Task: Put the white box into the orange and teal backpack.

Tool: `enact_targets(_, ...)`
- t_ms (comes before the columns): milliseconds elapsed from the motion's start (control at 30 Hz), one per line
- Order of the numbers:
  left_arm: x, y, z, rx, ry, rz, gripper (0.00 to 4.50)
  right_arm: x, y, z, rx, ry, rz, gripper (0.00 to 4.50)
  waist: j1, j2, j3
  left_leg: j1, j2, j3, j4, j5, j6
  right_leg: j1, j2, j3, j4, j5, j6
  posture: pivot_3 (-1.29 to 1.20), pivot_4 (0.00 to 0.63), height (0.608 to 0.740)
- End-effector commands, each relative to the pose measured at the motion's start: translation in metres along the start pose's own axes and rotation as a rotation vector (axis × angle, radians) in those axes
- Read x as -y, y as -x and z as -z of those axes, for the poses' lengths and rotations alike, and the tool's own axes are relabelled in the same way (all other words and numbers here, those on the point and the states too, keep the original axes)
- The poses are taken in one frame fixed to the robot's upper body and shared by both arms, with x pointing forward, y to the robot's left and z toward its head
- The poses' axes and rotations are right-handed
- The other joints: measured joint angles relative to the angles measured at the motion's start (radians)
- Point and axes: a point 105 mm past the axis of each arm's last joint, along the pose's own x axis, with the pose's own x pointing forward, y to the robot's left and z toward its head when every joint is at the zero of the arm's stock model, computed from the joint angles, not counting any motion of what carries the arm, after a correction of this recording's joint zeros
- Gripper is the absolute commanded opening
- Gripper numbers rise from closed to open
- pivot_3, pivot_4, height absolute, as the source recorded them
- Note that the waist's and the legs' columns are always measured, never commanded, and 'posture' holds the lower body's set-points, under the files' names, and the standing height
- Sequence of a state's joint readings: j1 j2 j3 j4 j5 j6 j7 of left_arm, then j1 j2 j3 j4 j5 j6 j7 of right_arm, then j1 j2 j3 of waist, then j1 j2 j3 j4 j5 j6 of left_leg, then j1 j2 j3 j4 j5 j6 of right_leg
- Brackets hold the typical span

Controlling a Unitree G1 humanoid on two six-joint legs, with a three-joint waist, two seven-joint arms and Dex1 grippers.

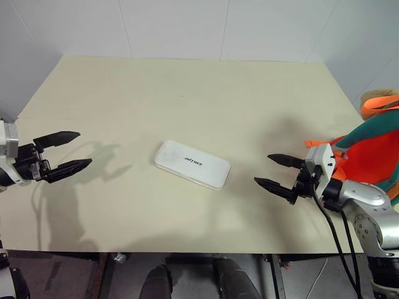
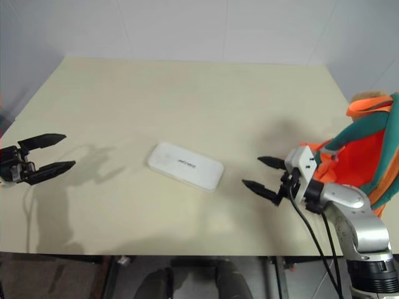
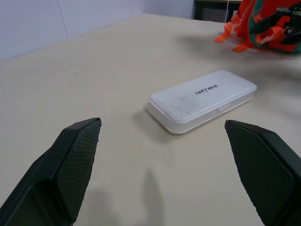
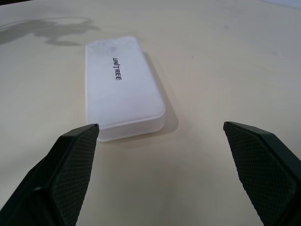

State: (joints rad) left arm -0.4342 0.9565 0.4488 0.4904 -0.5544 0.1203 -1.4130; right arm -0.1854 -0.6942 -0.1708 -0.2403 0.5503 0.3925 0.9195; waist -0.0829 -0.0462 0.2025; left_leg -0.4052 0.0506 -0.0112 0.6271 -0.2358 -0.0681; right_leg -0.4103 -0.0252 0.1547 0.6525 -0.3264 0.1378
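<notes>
Glossy white, flat and round-cornered, the white box (image 1: pixel 192 164) lies on the pale worktop (image 1: pixel 187 93) a little nearer the front edge than the middle, its long side running at a slant and its small dark "UNITREE" lettering facing up; nothing touches it. The left gripper (image 1: pixel 70 151) hovers over the worktop's left side, well apart from the box, pointing across towards it; its two black fingers (image 3: pixel 77 165) stand wide apart with nothing between them, and in the left wrist view the box sits beyond the gap between them. The right gripper (image 1: pixel 279 171) hangs over the right side of the worktop, near the box but clear of it, pointing back towards it; its fingers (image 4: pixel 70 174) are likewise spread wide and hold nothing, the short end of the box lying ahead of them in the right wrist view. The orange and teal backpack (image 1: pixel 374 146) sits at the worktop's right edge, just behind the right gripper's wrist, orange body with teal straps across it and orange webbing trailing onto the surface; whether its opening is unzipped cannot be made out from here, since much of it runs off the edge of the view.
</notes>
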Motion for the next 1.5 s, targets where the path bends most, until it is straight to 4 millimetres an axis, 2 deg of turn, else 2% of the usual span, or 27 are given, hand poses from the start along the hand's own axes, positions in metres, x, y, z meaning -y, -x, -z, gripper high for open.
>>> enact_targets(33,-0.006,0.001,-0.009,0.008,-0.040,-0.009,4.50,0.001,0.002,-0.018,0.058,0.045,0.017,4.49,-0.001,0.000,0.000,0.000,0.000,0.000,0.000,0.000,0.000,0.000,0.000,0.000,0.000,0.000,0.000,0.00,0.150,0.740)
enact_targets(400,-0.015,-0.017,-0.003,0.023,-0.037,-0.008,4.50,0.002,-0.007,-0.007,-0.018,0.006,0.074,4.49,0.000,0.000,0.000,0.000,0.000,-0.001,0.000,0.000,0.000,0.000,0.000,0.000,0.000,0.000,0.000,0.00,0.150,0.740)
enact_targets(500,-0.015,-0.023,0.008,-0.011,-0.006,0.003,3.92,-0.003,-0.009,-0.002,-0.063,0.001,0.059,3.89,0.001,0.000,0.000,0.000,0.000,-0.001,0.000,0.000,0.000,0.000,0.000,-0.001,0.000,0.000,0.000,0.00,0.150,0.740)
enact_targets(600,-0.019,-0.027,0.012,-0.019,-0.003,-0.002,2.95,-0.006,-0.013,-0.003,-0.053,0.001,0.067,2.85,-0.001,0.000,0.000,0.000,0.000,-0.001,0.000,0.000,0.000,0.000,0.000,-0.001,0.000,0.000,0.000,0.00,0.150,0.740)
enact_targets(733,-0.017,-0.049,0.019,-0.037,0.010,0.043,1.65,-0.008,-0.020,0.003,-0.084,0.020,0.090,1.48,0.005,0.000,0.000,-0.001,0.000,-0.001,0.001,0.000,0.000,0.000,0.000,-0.001,0.000,0.000,0.001,0.00,0.150,0.740)
enact_targets(800,-0.022,-0.059,0.017,-0.014,0.022,0.036,1.00,-0.013,-0.025,0.007,-0.095,0.026,0.094,0.75,0.010,0.000,0.000,-0.001,0.000,-0.001,0.001,0.000,0.000,0.000,0.000,-0.001,0.000,0.000,0.001,0.00,0.150,0.740)
enact_targets(867,-0.027,-0.067,0.023,-0.047,0.025,0.018,0.35,-0.014,-0.030,0.012,-0.110,0.032,0.122,0.07,0.010,0.000,0.000,-0.001,0.000,-0.002,0.002,0.000,0.000,0.000,0.001,-0.001,0.000,0.001,0.001,0.00,0.150,0.740)
enact_targets(900,-0.029,-0.072,0.027,-0.071,0.025,0.010,0.04,-0.014,-0.032,0.014,-0.112,0.040,0.143,0.00,0.010,0.000,0.000,-0.001,0.000,-0.002,0.002,0.000,0.000,0.000,0.001,-0.001,0.000,0.001,0.001,0.00,0.150,0.740)
enact_targets(933,-0.031,-0.076,0.030,-0.085,0.026,0.005,0.01,-0.015,-0.034,0.016,-0.111,0.047,0.159,0.00,0.010,0.000,0.000,-0.001,-0.001,-0.002,0.002,0.000,0.000,0.000,0.001,-0.001,0.000,0.001,0.002,0.00,0.150,0.740)
enact_targets(1033,-0.034,-0.090,0.033,-0.087,0.042,-0.003,0.01,-0.017,-0.040,0.022,-0.125,0.049,0.177,0.00,0.008,0.000,0.000,-0.001,-0.001,-0.002,0.001,0.000,0.000,0.000,0.001,-0.001,0.000,0.001,0.002,0.00,0.150,0.740)
enact_targets(1300,-0.027,-0.128,0.051,-0.100,0.162,0.028,0.01,-0.031,-0.058,0.024,-0.115,0.045,0.157,0.00,0.007,-0.001,0.000,-0.002,-0.001,-0.002,0.001,0.000,0.000,0.000,0.001,-0.001,0.000,0.001,0.002,0.00,0.150,0.740)
enact_targets(1500,-0.016,-0.146,0.068,-0.136,0.220,0.051,0.01,-0.027,-0.059,0.035,-0.172,0.058,0.217,0.00,0.006,-0.001,0.000,-0.002,-0.001,-0.003,0.001,0.000,0.000,0.000,0.001,-0.001,0.000,0.001,0.003,0.00,0.150,0.740)
